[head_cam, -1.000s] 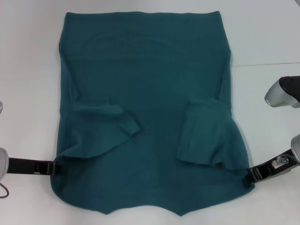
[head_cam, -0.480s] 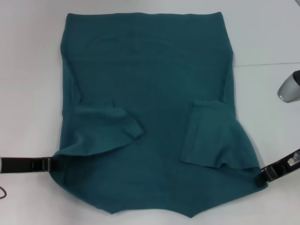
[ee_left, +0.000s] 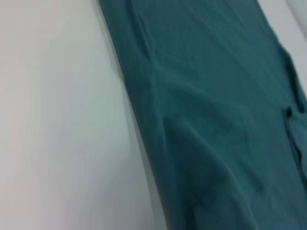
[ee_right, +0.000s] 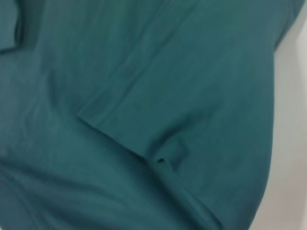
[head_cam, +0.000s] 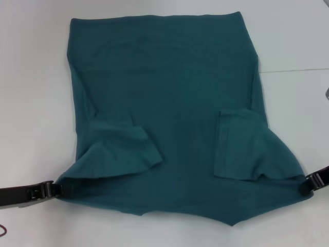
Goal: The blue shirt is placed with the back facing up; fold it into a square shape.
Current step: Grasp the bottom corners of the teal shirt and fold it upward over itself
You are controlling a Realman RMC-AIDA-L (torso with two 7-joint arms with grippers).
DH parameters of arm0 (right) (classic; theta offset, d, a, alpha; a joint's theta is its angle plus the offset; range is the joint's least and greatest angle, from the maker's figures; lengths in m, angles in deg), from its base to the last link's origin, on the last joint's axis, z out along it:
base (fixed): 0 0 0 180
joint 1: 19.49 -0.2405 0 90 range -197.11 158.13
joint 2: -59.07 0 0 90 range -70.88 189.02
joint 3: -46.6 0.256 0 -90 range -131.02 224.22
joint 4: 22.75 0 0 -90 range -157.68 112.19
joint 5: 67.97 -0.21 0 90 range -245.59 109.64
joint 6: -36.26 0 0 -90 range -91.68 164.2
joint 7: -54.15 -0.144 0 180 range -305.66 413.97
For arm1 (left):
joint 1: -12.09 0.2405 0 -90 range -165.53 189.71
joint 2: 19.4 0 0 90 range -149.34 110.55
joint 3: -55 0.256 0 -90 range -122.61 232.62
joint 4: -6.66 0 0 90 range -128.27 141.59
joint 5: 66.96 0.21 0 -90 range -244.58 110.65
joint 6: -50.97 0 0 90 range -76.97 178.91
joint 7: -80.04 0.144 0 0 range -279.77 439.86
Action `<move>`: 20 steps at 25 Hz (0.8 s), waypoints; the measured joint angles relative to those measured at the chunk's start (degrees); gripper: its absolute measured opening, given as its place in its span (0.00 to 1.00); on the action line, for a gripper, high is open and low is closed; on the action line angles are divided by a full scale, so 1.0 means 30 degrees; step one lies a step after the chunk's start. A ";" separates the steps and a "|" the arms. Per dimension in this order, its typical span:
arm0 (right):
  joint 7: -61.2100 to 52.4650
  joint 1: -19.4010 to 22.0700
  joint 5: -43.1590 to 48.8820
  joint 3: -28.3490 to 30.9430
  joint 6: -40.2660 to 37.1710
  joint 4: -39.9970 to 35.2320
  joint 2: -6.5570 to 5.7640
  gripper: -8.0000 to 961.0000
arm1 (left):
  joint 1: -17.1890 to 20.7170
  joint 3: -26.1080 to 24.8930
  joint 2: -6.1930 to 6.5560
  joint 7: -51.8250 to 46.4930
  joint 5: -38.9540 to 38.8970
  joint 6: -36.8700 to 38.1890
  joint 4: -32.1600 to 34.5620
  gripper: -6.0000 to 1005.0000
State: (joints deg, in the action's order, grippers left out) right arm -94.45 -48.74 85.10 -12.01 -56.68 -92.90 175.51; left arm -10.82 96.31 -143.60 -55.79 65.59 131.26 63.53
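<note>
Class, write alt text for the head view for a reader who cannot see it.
A blue shirt lies on a white table, both sleeves folded inward. The left gripper and right gripper grip its near corners.

The blue shirt (head_cam: 169, 98) is soft, matt cloth with shallow creases and stitched hems. The bench (head_cam: 31, 103) is smooth, white and faintly sheened. Left end effector (head_cam: 54, 189) and right end effector (head_cam: 308, 181) look like black, semi-glossy plastic.

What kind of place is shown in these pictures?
Probably a lab or test bench: a plain white tabletop holds only a dark teal-blue cloth T-shirt, with the black left gripper and right gripper at its edges.
</note>
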 joint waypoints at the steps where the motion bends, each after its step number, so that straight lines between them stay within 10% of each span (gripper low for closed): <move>1: 0.0087 -0.0011 0.0093 0.0204 -0.0001 0.0007 -0.0002 0.07 | 0.0173 -0.0040 -0.0019 -0.0045 -0.0345 0.0130 -0.0017 0.01; 20: 0.1266 -0.0037 0.0020 0.1442 -0.2109 -0.0293 0.0264 0.07 | 0.1609 -0.0191 -0.0109 -0.1059 -0.2140 0.4005 0.0498 0.01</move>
State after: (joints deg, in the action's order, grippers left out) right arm -90.65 -48.85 85.16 -7.69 -63.01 -93.78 176.30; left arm -5.99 95.74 -143.93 -58.96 59.17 143.28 65.03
